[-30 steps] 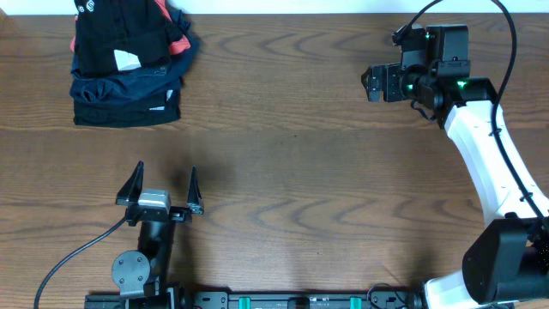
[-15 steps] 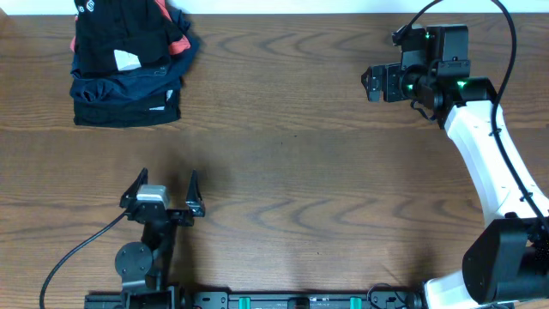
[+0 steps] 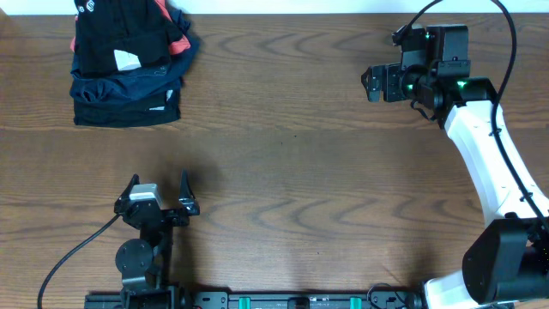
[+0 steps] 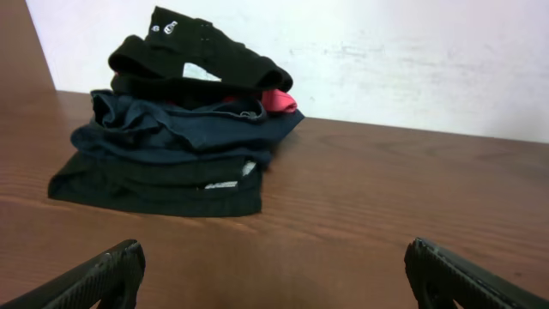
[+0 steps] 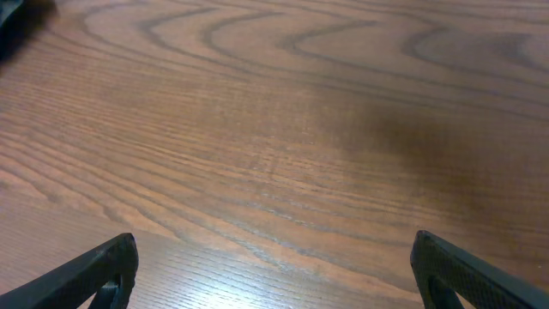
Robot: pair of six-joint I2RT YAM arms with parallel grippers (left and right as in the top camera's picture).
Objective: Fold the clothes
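Note:
The black shirt (image 3: pixel 116 34) with white logo lettering and a white tag lies crumpled on top of a pile at the table's far left corner. It also shows in the left wrist view (image 4: pixel 197 56), far ahead of the fingers. My left gripper (image 3: pixel 159 183) is open and empty near the front left, well apart from the pile; its fingers frame bare wood (image 4: pixel 274 262). My right gripper (image 3: pixel 367 84) is open and empty at the far right, over bare table (image 5: pixel 274 257).
Under the black shirt lie a red-orange shirt (image 3: pixel 181 43) and dark navy folded garments (image 3: pixel 129 96), also in the left wrist view (image 4: pixel 171 142). A white wall (image 4: pixel 412 51) stands behind the pile. The wooden table (image 3: pixel 292 172) spans the view.
My left gripper has drawn back toward the front edge and slightly left, still open. The right arm and the pile have not moved.

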